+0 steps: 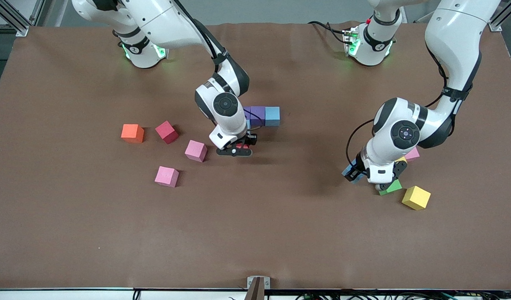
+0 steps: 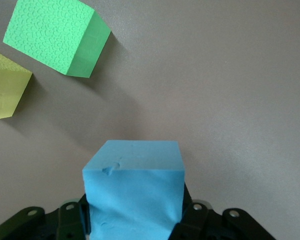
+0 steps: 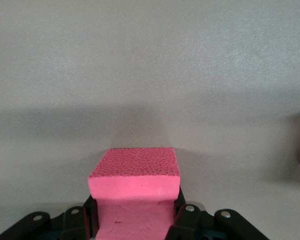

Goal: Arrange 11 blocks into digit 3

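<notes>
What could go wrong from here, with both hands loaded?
1. The right hand grips its red cube hard enough to dent it; on release it may spring and sit crooked beside the purple cube row.
2. The left hand, holding a light blue cube, hangs close over the green cube and may nudge it.

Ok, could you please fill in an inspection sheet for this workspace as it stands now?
Surface: brown mat, smooth.
Job's things: purple cubes and light blue cube touching in a row; first pink cube and second pink cube loose toward the right arm's end; green cube, yellow cube and third pink cube toward the left arm's end.
Clutter: orange cube beside crimson cube, apart.
Grippers: left gripper shut on held blue cube; right gripper shut on red cube.
Cables: black cable looping at the left arm's wrist.
Surroundings: metal frame at a table corner.
</notes>
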Robot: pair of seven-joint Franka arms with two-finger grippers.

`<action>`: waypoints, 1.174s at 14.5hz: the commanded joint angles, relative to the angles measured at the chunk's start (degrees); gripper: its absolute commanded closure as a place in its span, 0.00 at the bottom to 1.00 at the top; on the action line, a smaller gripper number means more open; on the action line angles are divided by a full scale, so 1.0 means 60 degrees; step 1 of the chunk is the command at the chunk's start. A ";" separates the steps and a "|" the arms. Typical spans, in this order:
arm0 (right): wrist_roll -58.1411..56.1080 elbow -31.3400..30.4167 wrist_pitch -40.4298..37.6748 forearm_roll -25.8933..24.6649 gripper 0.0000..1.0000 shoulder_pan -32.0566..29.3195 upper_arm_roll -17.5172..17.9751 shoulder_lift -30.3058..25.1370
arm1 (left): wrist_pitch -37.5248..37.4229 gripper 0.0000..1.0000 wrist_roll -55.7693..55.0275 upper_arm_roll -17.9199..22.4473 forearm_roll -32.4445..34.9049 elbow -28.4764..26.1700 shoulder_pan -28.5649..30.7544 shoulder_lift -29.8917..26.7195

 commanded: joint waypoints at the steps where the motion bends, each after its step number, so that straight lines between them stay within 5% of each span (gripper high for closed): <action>1: 0.0109 0.0090 -0.0146 -0.0080 0.99 0.0072 0.0004 0.0171 | -0.0186 0.59 -0.0154 -0.0013 0.0068 0.0200 -0.0024 0.0137; 17: 0.0314 0.0075 -0.0293 -0.0021 0.99 0.0189 0.0004 0.0171 | -0.0186 0.59 -0.0154 -0.0013 0.0083 0.0200 0.0006 0.0196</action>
